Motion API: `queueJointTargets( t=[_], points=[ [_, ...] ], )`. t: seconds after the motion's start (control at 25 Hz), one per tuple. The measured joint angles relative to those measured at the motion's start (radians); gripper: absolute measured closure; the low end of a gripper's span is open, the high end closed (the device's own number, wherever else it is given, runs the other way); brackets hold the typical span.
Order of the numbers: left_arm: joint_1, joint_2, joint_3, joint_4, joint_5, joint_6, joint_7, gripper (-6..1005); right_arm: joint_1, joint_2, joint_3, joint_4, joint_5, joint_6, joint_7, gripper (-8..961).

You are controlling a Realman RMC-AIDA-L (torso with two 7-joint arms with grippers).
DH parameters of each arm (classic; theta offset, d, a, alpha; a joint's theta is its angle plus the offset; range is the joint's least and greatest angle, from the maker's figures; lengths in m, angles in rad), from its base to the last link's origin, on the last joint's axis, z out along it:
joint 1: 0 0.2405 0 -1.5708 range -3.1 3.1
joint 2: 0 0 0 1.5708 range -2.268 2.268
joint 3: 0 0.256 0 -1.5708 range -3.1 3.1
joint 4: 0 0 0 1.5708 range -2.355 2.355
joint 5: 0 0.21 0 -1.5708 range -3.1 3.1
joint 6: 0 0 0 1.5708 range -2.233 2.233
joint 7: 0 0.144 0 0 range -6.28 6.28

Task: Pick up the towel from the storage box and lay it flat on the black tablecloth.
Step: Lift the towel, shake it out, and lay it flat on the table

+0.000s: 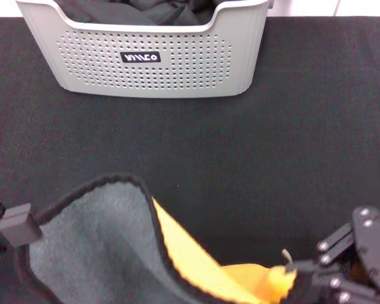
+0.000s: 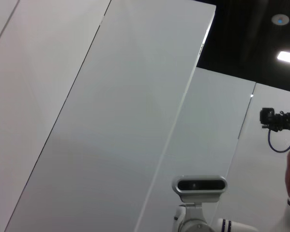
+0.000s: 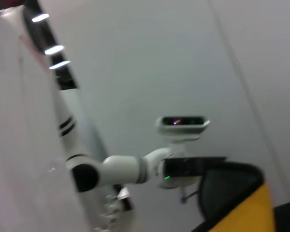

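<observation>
The towel (image 1: 95,250) hangs stretched between my two grippers at the near edge of the head view, above the black tablecloth (image 1: 240,158). Its grey-green face with black edging faces up on the left, and its yellow-orange reverse (image 1: 199,263) is folded over towards the right. My left gripper (image 1: 26,227) is shut on the towel's left edge. My right gripper (image 1: 296,269) is shut on its right corner. The right wrist view shows that corner (image 3: 246,208), yellow and black. The storage box (image 1: 177,63) stands at the far edge, well apart from the towel.
A plain black cloth bundle (image 1: 139,11) lies inside the box. The tablecloth covers the whole table between the box and the grippers. The left wrist view shows white wall panels and the robot's right wrist camera (image 2: 199,184).
</observation>
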Motion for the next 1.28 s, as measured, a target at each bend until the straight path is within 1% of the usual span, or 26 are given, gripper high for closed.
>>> queueJointTargets(
  t=[0.08, 0.16, 0.2, 0.28, 0.32, 0.4, 0.44, 0.48, 0.52, 0.56, 0.64, 0.68, 0.76, 0.88, 0.92, 1.04, 1.16, 1.28],
  points=[
    [0.002, 0.001, 0.001, -0.002, 0.007, 0.000, -0.003, 990, 0.015, 0.003, -0.030, 0.041, 0.003, 0.000, -0.026, 911],
    [-0.016, 0.000, -0.012, -0.036, 0.026, -0.001, 0.005, 989, 0.043, 0.017, -0.022, 0.131, 0.004, -0.003, -0.046, 909],
    [-0.053, -0.005, -0.039, -0.097, 0.056, -0.004, 0.011, 989, 0.058, 0.025, -0.009, 0.179, 0.004, -0.006, -0.050, 908],
    [-0.153, -0.012, -0.115, -0.256, 0.136, -0.006, 0.027, 988, 0.099, 0.037, 0.050, 0.312, 0.004, -0.010, -0.061, 906],
    [-0.188, -0.013, -0.141, -0.317, 0.163, -0.007, 0.039, 988, 0.122, 0.040, 0.091, 0.392, 0.007, -0.019, -0.079, 905],
    [-0.300, -0.013, -0.213, -0.479, 0.243, -0.010, 0.105, 987, 0.166, 0.042, 0.159, 0.520, 0.007, -0.037, -0.123, 903],
    [-0.374, -0.016, -0.243, -0.575, 0.285, -0.022, 0.166, 986, 0.199, 0.042, 0.205, 0.598, 0.001, -0.047, -0.152, 902],
    [-0.413, -0.022, -0.249, -0.613, 0.300, -0.040, 0.195, 986, 0.231, 0.041, 0.243, 0.669, -0.011, -0.053, -0.178, 901],
    [-0.422, -0.025, -0.249, -0.621, 0.305, -0.050, 0.203, 986, 0.262, 0.039, 0.273, 0.726, -0.023, -0.055, -0.200, 900],
    [-0.451, -0.034, -0.248, -0.637, 0.316, -0.075, 0.219, 985, 0.299, 0.035, 0.304, 0.786, -0.038, -0.060, -0.223, 900],
    [-0.506, -0.062, -0.249, -0.638, 0.329, -0.151, 0.223, 985, 0.360, 0.026, 0.340, 0.866, -0.075, -0.082, -0.250, 898],
    [-0.520, -0.071, -0.249, -0.638, 0.330, -0.174, 0.224, 984, 0.381, 0.021, 0.348, 0.885, -0.093, -0.102, -0.255, 897],
    [-0.557, -0.099, -0.248, -0.641, 0.333, -0.256, 0.229, 983, 0.407, 0.015, 0.354, 0.897, -0.128, -0.158, -0.257, 895],
    [-0.584, -0.131, -0.251, -0.637, 0.332, -0.347, 0.263, 982, 0.433, 0.013, 0.355, 0.894, -0.168, -0.269, -0.257, 892],
    [-0.589, -0.138, -0.252, -0.636, 0.330, -0.366, 0.276, 982, 0.438, 0.011, 0.355, 0.894, -0.174, -0.294, -0.256, 891],
    [-0.611, -0.170, -0.255, -0.634, 0.312, -0.480, 0.340, 981, 0.462, 0.002, 0.356, 0.902, -0.186, -0.382, -0.250, 889],
    [-0.617, -0.190, -0.256, -0.633, 0.295, -0.568, 0.405, 979, 0.483, -0.001, 0.356, 0.913, -0.193, -0.456, -0.246, 886],
    [-0.616, -0.207, -0.256, -0.639, 0.258, -0.662, 0.506, 978, 0.508, 0.000, 0.351, 0.915, -0.227, -0.571, -0.224, 883]
  ],
)
